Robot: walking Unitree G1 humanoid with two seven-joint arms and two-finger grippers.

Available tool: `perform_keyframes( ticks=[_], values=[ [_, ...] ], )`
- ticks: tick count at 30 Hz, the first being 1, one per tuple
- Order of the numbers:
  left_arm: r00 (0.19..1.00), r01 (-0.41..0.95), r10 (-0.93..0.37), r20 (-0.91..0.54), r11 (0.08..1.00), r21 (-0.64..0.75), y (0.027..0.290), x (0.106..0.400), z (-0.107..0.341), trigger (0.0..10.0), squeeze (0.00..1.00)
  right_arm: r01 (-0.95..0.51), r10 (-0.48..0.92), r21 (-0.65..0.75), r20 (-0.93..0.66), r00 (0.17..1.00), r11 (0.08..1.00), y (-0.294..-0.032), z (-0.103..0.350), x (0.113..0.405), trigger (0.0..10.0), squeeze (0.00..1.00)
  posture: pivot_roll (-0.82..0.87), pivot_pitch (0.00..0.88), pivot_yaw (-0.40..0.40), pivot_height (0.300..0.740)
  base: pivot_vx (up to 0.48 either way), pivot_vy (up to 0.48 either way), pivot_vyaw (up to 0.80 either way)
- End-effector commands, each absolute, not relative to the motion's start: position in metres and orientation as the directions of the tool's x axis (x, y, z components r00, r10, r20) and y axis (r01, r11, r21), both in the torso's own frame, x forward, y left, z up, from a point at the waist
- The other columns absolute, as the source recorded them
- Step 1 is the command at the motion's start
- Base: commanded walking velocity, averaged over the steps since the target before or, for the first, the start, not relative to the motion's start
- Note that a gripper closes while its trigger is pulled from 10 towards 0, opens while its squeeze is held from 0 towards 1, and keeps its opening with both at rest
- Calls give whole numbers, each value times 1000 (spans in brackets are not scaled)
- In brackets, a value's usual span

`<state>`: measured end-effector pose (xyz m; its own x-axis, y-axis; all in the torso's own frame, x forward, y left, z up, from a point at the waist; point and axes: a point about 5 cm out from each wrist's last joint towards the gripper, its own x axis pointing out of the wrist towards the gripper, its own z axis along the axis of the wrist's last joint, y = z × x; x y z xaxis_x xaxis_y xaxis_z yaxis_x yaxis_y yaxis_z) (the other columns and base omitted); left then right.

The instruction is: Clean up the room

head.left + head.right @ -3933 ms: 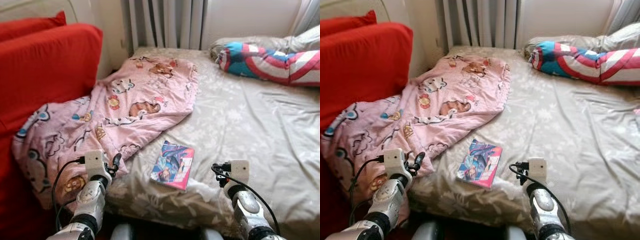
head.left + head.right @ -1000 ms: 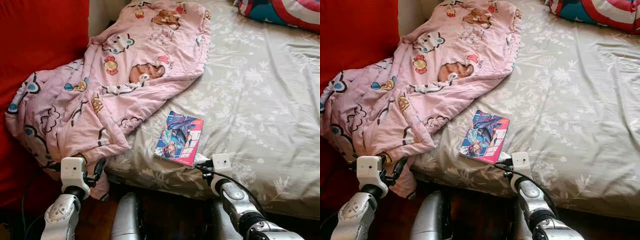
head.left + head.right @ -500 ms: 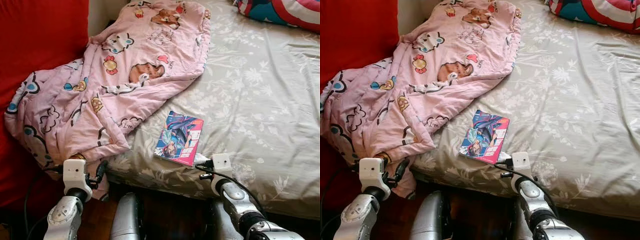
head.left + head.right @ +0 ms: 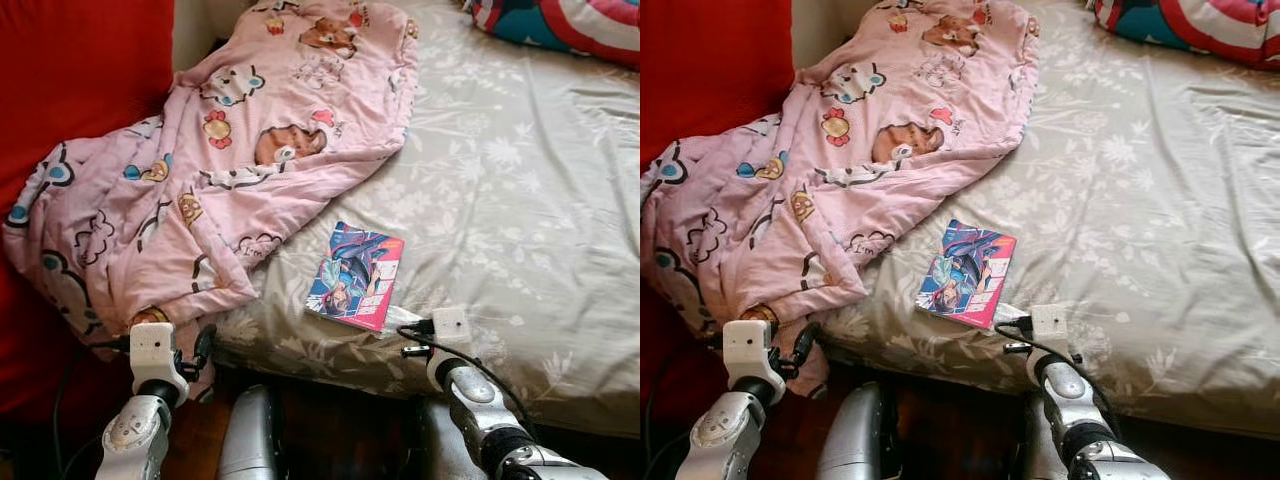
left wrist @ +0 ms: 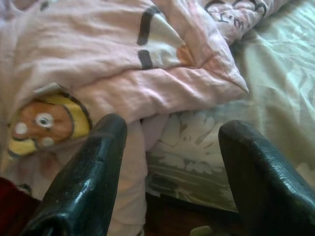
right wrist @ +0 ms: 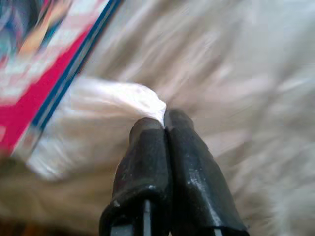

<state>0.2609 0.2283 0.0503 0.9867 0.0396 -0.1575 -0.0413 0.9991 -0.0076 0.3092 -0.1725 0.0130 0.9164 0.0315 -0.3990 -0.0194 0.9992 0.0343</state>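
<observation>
A colourful book point(image 4: 355, 275) lies flat on the bed's grey flowered sheet point(image 4: 520, 200) near its front edge. Just beside the book's near corner sits a crumpled white wrapper point(image 6: 108, 113). My right gripper point(image 6: 165, 120) is at the bed's edge, shut, with a peak of the wrapper pinched at its fingertips. A pink cartoon blanket point(image 4: 230, 170) spreads over the bed's left part and hangs over the edge. My left gripper point(image 5: 172, 127) is open, low in front of the blanket's hanging corner and not touching it.
A red sofa point(image 4: 80, 70) stands against the bed on the left. A striped red, white and blue pillow point(image 4: 570, 25) lies at the far right of the bed. Dark wooden floor point(image 4: 340, 430) and my silver leg point(image 4: 250, 440) are below the bed's edge.
The head camera has come closer and tilted down since the oldest frames. In the last second the left gripper has sunk slightly; the right gripper stays at the wrapper.
</observation>
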Motion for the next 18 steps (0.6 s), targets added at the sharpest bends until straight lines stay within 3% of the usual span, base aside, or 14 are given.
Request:
perform_keyframes(
  ticks=[1,6,11,12,13,18],
  values=[
    [983,-69,67,-171,998,-3,234,257,46,10000,0,15,6,52,-391,920,999,-177,11,306,0,0,139,183,15,597,0,0,0],
    [979,-87,82,-188,996,-19,229,266,38,10000,0,77,-46,106,-264,963,991,-196,23,306,0,0,77,112,-10,597,0,0,0],
    [971,-105,99,-216,994,-17,230,267,28,10000,0,49,-23,128,-197,980,991,-196,24,300,0,0,56,66,-25,597,0,0,0],
    [968,-123,115,-225,992,-22,231,268,26,10000,0,29,-3,123,-203,979,992,-194,21,296,8706,0,43,52,-27,597,0,0,0],
    [965,-129,120,-232,991,-27,232,268,24,10000,0,29,-2,122,-214,977,992,-194,18,294,10000,0,30,37,-31,597,0,0,0],
    [946,-127,111,-305,991,-32,227,268,9,10000,0,101,-58,122,-313,948,987,-201,-1,279,10000,0,27,0,-27,597,0,0,0]
  ],
)
